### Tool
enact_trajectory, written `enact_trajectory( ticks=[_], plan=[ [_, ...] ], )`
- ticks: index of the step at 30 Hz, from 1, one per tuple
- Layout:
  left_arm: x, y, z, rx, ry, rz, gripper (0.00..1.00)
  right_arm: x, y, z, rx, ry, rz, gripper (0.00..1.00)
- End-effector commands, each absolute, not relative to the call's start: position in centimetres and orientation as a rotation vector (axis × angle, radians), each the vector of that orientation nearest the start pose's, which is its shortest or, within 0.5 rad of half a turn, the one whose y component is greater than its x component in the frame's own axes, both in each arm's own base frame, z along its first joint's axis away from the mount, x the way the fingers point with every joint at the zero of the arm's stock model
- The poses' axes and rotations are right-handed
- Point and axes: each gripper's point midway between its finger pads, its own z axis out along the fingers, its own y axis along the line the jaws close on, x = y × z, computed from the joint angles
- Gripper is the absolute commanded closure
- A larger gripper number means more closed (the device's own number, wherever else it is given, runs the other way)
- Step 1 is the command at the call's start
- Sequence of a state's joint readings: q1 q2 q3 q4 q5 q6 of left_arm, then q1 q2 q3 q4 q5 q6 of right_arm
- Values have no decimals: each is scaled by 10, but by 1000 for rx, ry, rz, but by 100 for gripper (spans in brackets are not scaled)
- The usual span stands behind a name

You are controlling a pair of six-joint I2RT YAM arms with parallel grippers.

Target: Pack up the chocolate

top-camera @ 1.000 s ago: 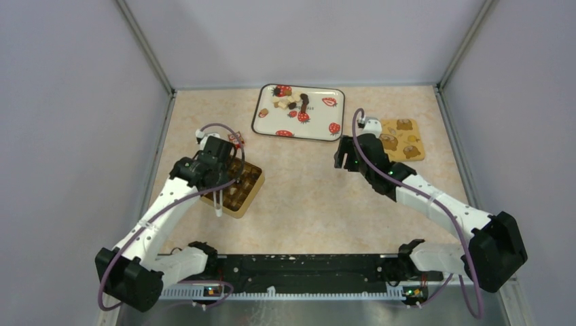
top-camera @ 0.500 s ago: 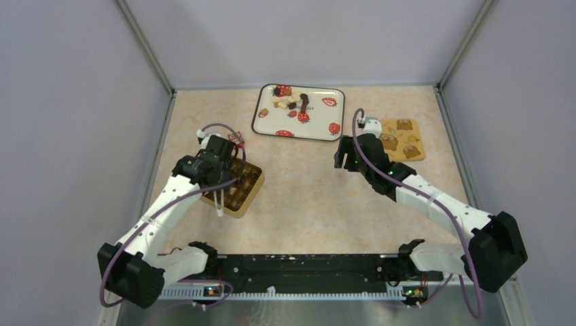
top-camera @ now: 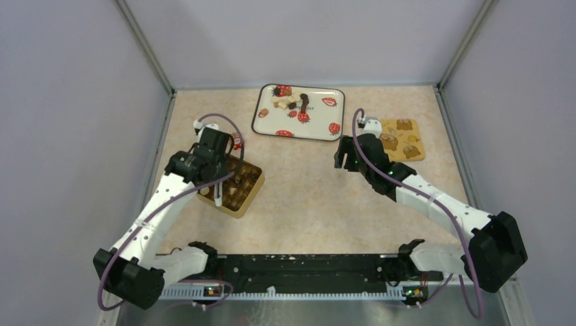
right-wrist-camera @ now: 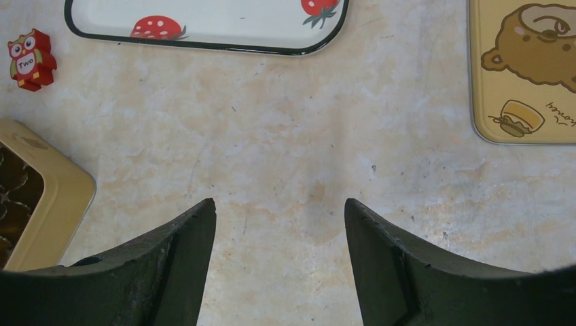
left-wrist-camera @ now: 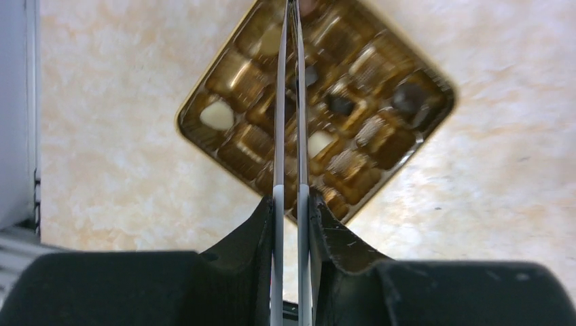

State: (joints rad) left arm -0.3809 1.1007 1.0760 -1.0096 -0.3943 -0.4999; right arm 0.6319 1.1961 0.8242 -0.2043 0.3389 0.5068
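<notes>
Near-left of the strawberry tray [top-camera: 316,121], the left end effector [left-wrist-camera: 292,13] hangs over a gold compartment box [right-wrist-camera: 64,197]. Its two thin metal blades are drawn together until the tips all but meet at the top edge of the left wrist view. It is clenched, though whether anything is pinched between those tips cannot be told. Beneath the blades the box lies corner-on, and some of the chocolate [left-wrist-camera: 217,115] already sits in its foil-lined cells: two cream-white pieces and a few dark ones, each in its own cell. Just left of the tray's near-left corner, on the far side of the box, a small red owl block [right-wrist-camera: 30,60] marked "Two" sits on the counter [top-camera: 306,197], apart from both box and tray. On the tray itself, toward its far-left part, more of the chocolate lies in a loose cluster of pale and dark bits among the printed strawberries. Just off the tray's near-right corner the right end effector [right-wrist-camera: 278,207] hovers over bare counter with its fingers spread wide, released and holding nothing. Right of the tray, beside that end effector, a yellow lid [right-wrist-camera: 523,68] printed with brown bears lies flat on the counter, apart from the tray
</notes>
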Motion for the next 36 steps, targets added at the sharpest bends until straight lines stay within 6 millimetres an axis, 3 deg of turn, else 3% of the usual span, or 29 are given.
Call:
enact_trajectory(
  ticks=[1,6,12,18,23,29,36],
  plan=[
    [274,-71,232,-210,2308,-57,91,316,185,179,74,2069,350,32],
    [306,-103,242,-144,2280,-191,91,315,180,183,90,2059,332,32],
    [360,-160,257,-50,2200,-421,91,311,169,186,107,2056,295,32],
    [401,-215,259,110,2194,-455,91,306,154,195,134,2035,236,32],
    [430,-237,245,156,2204,-454,90,306,147,198,147,2028,201,32],
    [440,-264,227,236,2230,-465,90,311,150,198,152,2030,196,32],
    [449,-271,210,261,2255,-452,89,316,161,201,119,2022,242,32]
  ],
)
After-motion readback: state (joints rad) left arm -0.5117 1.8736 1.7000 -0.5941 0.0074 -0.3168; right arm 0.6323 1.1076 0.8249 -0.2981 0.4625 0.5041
